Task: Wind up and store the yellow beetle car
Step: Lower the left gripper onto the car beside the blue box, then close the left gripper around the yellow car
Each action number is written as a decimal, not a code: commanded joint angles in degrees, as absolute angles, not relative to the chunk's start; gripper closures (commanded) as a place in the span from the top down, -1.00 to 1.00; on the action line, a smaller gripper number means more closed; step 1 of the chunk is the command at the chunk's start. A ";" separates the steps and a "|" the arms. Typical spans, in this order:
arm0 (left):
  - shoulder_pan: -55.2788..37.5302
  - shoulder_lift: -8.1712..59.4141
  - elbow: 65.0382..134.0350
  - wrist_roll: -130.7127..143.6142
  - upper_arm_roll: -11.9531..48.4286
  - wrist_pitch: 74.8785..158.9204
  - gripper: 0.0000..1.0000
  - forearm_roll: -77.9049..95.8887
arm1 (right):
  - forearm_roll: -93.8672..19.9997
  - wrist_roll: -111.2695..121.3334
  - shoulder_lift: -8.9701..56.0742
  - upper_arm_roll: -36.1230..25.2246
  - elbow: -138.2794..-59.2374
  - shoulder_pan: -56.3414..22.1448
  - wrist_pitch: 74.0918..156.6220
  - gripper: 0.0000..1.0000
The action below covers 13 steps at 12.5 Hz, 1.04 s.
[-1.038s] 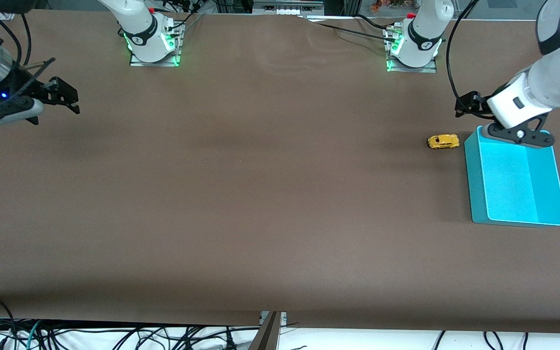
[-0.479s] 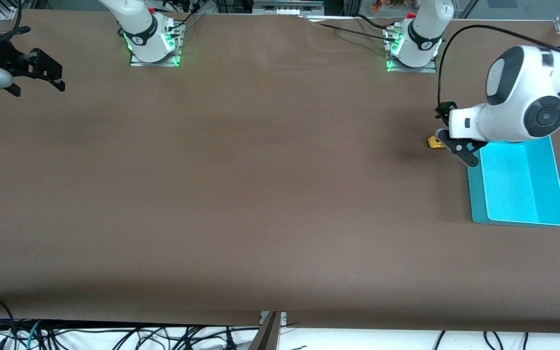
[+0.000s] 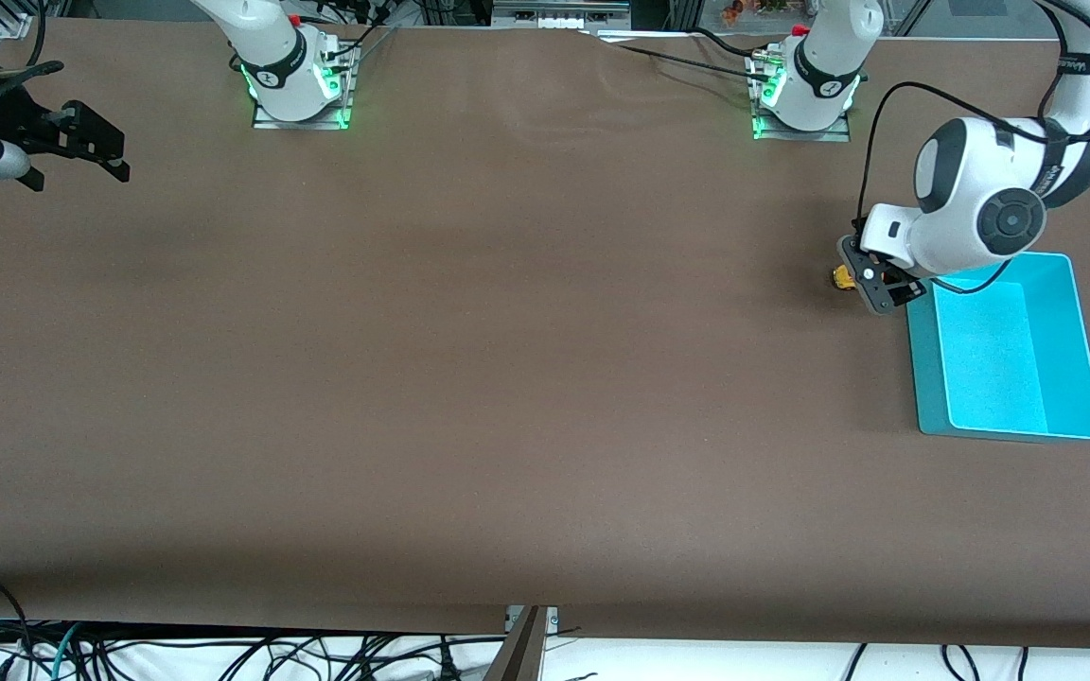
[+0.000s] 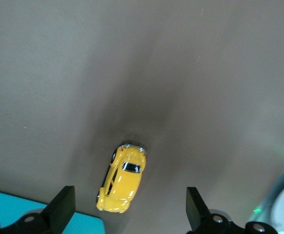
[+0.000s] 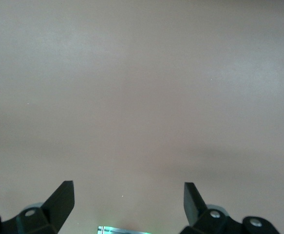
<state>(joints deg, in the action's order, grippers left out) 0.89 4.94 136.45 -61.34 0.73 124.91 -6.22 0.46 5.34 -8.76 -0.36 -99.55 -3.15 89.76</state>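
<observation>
Your left gripper [image 3: 871, 284] hangs over the yellow beetle car [image 4: 121, 178], fingers [image 4: 61, 208] spread wide with nothing between them and nothing touched. In the left wrist view the car sits on the brown table [image 3: 507, 378] inside the span of the fingers but closer to one of them, and its long axis is tilted against the line between the fingertips.

You look to be in the approach for the first pick-up, before any winding. Judging from that, the next move calls for you to centre the gripper over the car, turn the wrist so the fingers meet its flanks, then come straight down and close. The car is tiny and rounded, so an off-centre pinch could squirt it away.

Taking the turquoise bin [image 3: 1075, 331] as your landmark: the car lies on the table just beside the bin's corner nearest the left arm's base, apart from its wall. The bin looks empty.

Your right gripper [image 3: 81, 142] waits well apart from the bin, at the right arm's end of the table, also wide open and empty
</observation>
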 commanded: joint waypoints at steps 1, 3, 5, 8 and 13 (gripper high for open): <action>2.54 2.90 144.92 -65.03 1.23 135.23 1.00 -9.92 | -0.35 4.57 -8.09 -0.62 -97.73 -3.25 88.59 0.99; 2.90 3.08 146.25 -67.58 1.23 139.37 1.00 -15.27 | -0.35 4.57 -7.91 -0.62 -97.73 -3.25 88.59 0.99; 2.99 4.30 147.38 -67.76 1.14 142.97 1.00 -16.79 | -0.18 5.35 -7.73 -0.62 -97.56 -3.16 88.51 0.99; 5.70 6.23 148.62 -67.94 1.23 148.08 1.00 -22.40 | 0.35 5.28 -7.56 -0.70 -96.42 -3.16 88.33 0.99; 8.78 11.33 150.55 -67.94 1.23 155.72 1.00 -22.59 | 0.35 5.18 -7.21 -0.62 -96.06 -3.25 88.33 0.99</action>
